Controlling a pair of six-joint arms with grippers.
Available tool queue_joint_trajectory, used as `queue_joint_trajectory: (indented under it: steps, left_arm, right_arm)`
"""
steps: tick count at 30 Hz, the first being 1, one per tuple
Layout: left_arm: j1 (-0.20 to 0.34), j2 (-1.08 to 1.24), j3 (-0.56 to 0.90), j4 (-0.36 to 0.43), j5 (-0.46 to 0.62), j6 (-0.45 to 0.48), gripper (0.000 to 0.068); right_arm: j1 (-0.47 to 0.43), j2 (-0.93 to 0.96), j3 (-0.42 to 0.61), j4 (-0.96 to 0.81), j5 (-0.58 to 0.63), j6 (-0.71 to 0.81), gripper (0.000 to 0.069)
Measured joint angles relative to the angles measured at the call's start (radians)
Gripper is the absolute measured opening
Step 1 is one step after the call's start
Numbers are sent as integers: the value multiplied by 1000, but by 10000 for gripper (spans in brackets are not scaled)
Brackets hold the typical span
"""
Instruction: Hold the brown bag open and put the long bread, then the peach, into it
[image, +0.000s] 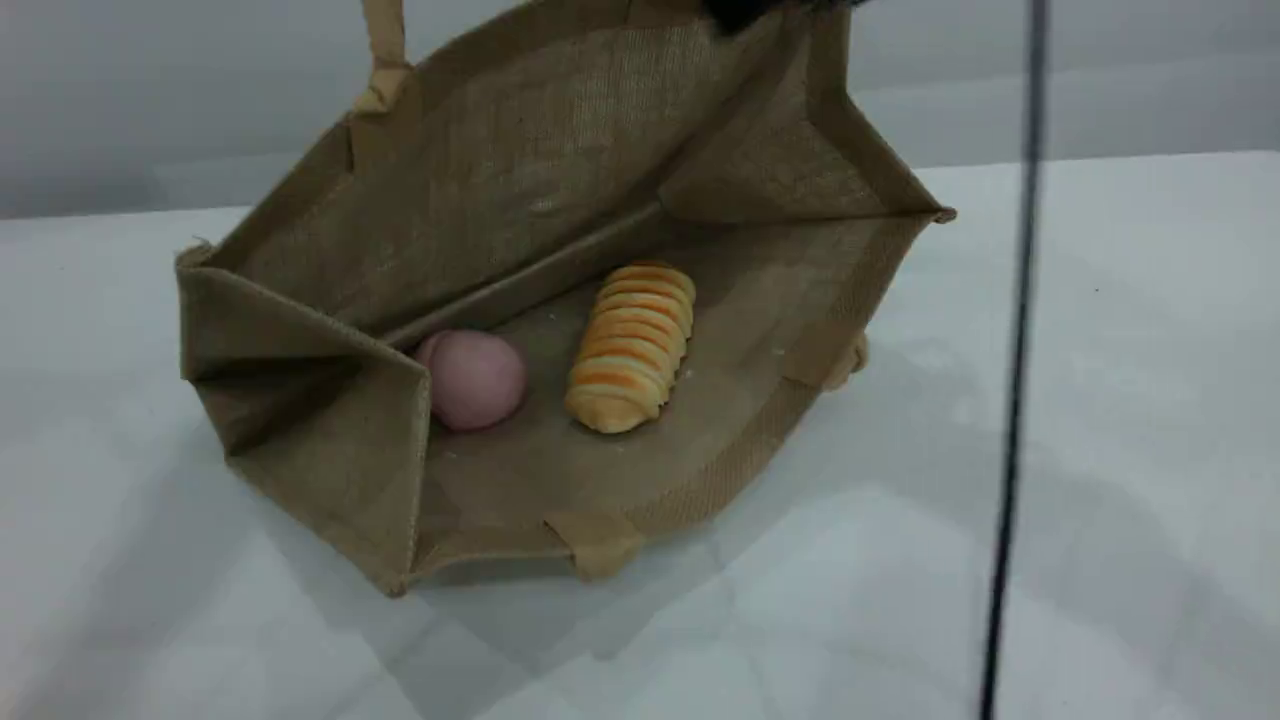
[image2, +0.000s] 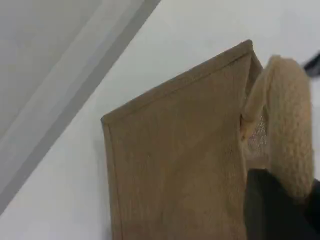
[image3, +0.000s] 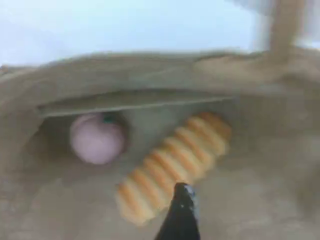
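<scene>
The brown bag (image: 540, 180) lies on its side on the white table with its mouth wide open, its upper wall lifted. Inside, on the lower wall, the long bread (image: 632, 345) lies beside the peach (image: 475, 378), a small gap between them. One beige handle (image: 384, 50) runs up out of the scene view. In the left wrist view my left gripper (image2: 280, 210) is shut on that handle (image2: 287, 125), beside the bag's outer wall (image2: 175, 165). My right gripper (image3: 182, 215) shows one dark fingertip well above the bread (image3: 175, 165), apart from the peach (image3: 96, 139).
A thin black cable (image: 1015, 400) hangs down the right side of the scene view. A dark gripper part (image: 745, 12) sits at the top edge above the bag's rim. The bag's other handle (image: 850, 365) pokes out under its lower wall. White table (image: 1100, 500) surrounds the bag.
</scene>
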Motion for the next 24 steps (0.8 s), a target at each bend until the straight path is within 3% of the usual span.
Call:
queue_joint_trajectory:
  steps: [9, 11, 17, 19, 24]
  left_arm:
    - [0, 0, 0, 0, 1, 3, 115]
    - [0, 0, 0, -8, -1, 3, 173]
    - [0, 0, 0, -6, -5, -12, 494]
    - [0, 0, -2, -3, -1, -26, 564]
    - [0, -35, -3, 69, 0, -156, 597]
  right_arm:
    - [-222, -176, 0, 3, 80, 2, 586]
    - [-252, -191, 0, 3, 100, 2, 586]
    - [-278, -232, 0, 6, 109, 2, 586]
    - [-278, -251, -3, 5, 125, 2, 586]
    - [-278, -312, -53, 4, 248, 64, 586]
